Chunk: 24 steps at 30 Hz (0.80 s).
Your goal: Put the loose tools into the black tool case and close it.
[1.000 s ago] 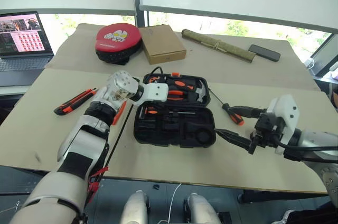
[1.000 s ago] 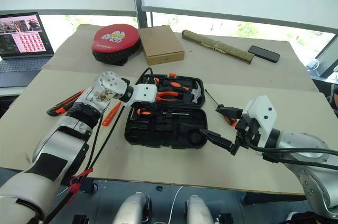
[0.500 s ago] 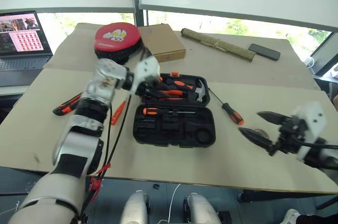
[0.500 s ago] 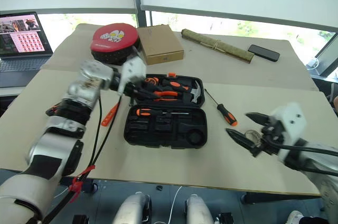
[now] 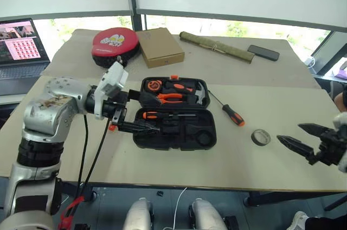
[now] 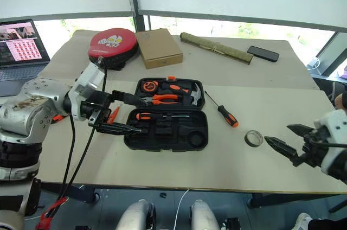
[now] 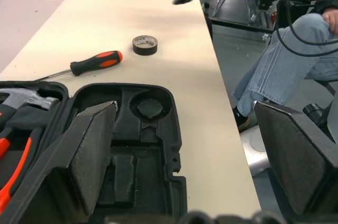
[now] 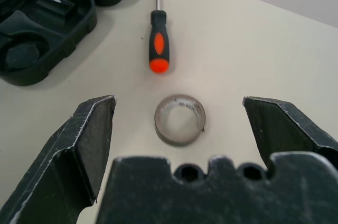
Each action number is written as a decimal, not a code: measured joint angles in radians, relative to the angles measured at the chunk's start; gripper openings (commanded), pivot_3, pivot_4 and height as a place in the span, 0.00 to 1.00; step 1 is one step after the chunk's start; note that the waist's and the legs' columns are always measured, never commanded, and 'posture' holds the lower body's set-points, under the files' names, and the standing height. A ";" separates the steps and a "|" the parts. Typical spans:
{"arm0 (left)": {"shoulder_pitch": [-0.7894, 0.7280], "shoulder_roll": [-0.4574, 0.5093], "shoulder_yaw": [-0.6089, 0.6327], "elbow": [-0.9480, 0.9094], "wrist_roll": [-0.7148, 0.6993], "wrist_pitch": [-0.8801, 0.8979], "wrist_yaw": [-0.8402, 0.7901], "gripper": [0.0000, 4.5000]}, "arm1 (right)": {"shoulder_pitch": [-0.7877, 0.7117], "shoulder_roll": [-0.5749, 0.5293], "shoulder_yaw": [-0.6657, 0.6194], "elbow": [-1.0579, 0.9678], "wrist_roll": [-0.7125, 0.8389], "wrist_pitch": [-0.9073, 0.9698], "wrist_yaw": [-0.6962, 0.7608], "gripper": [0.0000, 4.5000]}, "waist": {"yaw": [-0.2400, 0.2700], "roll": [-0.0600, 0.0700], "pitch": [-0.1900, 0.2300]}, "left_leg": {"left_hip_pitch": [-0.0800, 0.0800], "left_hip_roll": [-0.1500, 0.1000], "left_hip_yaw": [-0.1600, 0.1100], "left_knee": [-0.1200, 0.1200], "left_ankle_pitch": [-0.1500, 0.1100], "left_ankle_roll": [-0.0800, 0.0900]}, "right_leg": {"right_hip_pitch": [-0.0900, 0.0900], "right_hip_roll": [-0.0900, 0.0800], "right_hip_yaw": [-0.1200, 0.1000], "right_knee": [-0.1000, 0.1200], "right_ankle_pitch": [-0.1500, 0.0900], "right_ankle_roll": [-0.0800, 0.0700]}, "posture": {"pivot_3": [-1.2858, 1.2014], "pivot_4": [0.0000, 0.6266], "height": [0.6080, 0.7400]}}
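Observation:
The black tool case [image 5: 181,132] lies open mid-table. Its far half holds pliers, a hammer and a tape measure, and its near half holds one screwdriver. My left gripper [image 6: 142,115] hovers open and empty over the case's left edge, pointing right. A slim orange tester screwdriver [image 6: 112,115] lies just left of the case, below that gripper. A black-and-orange screwdriver [image 5: 230,112] lies right of the case, with a grey tape roll [image 5: 261,137] nearer. My right gripper [image 5: 289,133] is open and empty just right of the roll, which sits between its fingers [image 8: 87,139] in the right wrist view.
At the back stand a red-and-black round pad [image 5: 111,44], a brown box [image 5: 159,46], an olive rolled bundle [image 5: 216,47] and a phone [image 5: 263,52]. A laptop [image 5: 19,51] sits far left. A person's jeans-clad leg [image 7: 280,60] is beyond the table's right edge.
My left gripper has opened and drawn back from over the case's far half to its left edge. My right arm has swung out to the right, uncovering the tape roll.

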State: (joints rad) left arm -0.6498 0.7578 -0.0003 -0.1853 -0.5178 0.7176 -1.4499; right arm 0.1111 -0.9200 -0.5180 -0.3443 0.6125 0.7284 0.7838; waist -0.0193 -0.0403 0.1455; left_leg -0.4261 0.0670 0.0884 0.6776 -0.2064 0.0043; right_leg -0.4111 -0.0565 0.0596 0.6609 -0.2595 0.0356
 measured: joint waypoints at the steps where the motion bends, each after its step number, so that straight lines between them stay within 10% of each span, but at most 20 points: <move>1: 0.005 0.004 0.000 -0.004 -0.002 0.002 0.011 0.99 | -0.053 0.000 0.059 0.028 -0.017 -0.004 0.000 1.00 | 0.002 0.001 0.001 | 0.000 0.000 0.000 -0.001 0.000 0.000 | 0.000 0.000 0.000 0.000 0.000 0.000 | 0.52 0.24 1.00; 12: 0.014 0.030 -0.001 -0.043 -0.036 0.014 0.110 0.99 | -0.549 0.193 0.533 0.479 -0.290 -0.084 -0.049 1.00 | 0.009 0.001 0.003 | -0.010 -0.001 0.001 -0.001 0.000 0.000 | -0.010 -0.001 0.000 0.001 0.000 0.000 | 0.52 0.24 1.00; 24: 0.030 0.051 -0.002 -0.049 -0.036 0.005 0.144 1.00 | -0.588 0.262 0.512 0.603 -0.353 -0.152 -0.076 0.23 | 0.007 0.002 0.003 | -0.011 -0.001 0.001 -0.001 0.000 0.000 | -0.011 -0.001 0.000 0.002 0.000 0.000 | 0.52 0.24 1.00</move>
State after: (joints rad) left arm -0.6200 0.8092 -0.0021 -0.2346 -0.5538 0.7228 -1.3059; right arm -0.4766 -0.6579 -0.0061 0.2590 0.2599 0.5766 0.7081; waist -0.0120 -0.0385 0.1484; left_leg -0.4369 0.0659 0.0892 0.6766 -0.2063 0.0042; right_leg -0.4223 -0.0570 0.0600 0.6626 -0.2599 0.0354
